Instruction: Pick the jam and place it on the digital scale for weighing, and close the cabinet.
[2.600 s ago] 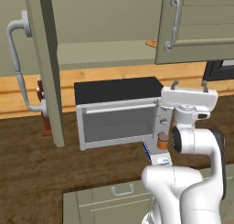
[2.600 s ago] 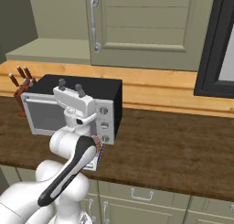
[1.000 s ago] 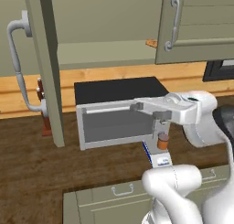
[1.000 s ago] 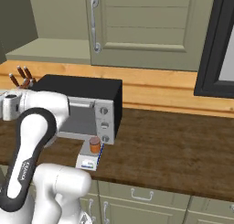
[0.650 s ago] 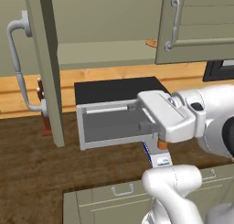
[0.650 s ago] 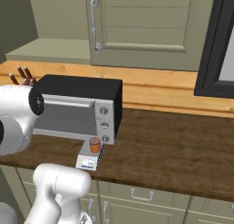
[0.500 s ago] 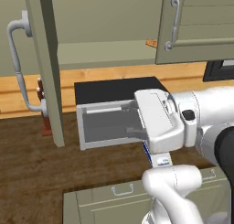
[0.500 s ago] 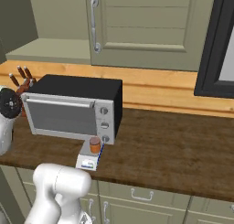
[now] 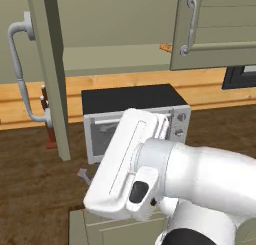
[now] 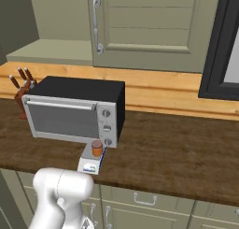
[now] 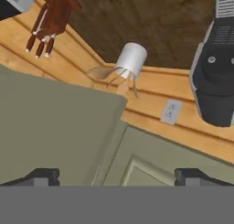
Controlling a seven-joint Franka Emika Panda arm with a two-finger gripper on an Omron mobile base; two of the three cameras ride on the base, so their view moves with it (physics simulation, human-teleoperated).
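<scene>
Small orange-brown jam jar [image 10: 97, 148] upright on flat light-grey digital scale [image 10: 89, 164], near tabletop edge. Olive-grey wall cabinet door [image 9: 50, 74] open, far left. End effector [image 11: 116, 177] fingertips apart.

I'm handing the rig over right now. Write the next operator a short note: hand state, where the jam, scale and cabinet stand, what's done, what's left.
Hand: open, nothing between the fingers, turned toward the olive-grey cabinet door.
Jam: upright on the scale, which sits at the counter's front edge just in front of the toaster oven.
Cabinet: left door stands open, swung out over the counter, handle facing left; the right door looks shut.
Done: jam placed on the scale.
Left: push the open door closed. The arm blocks much of the left base view, so judge the door's swing with care.
</scene>
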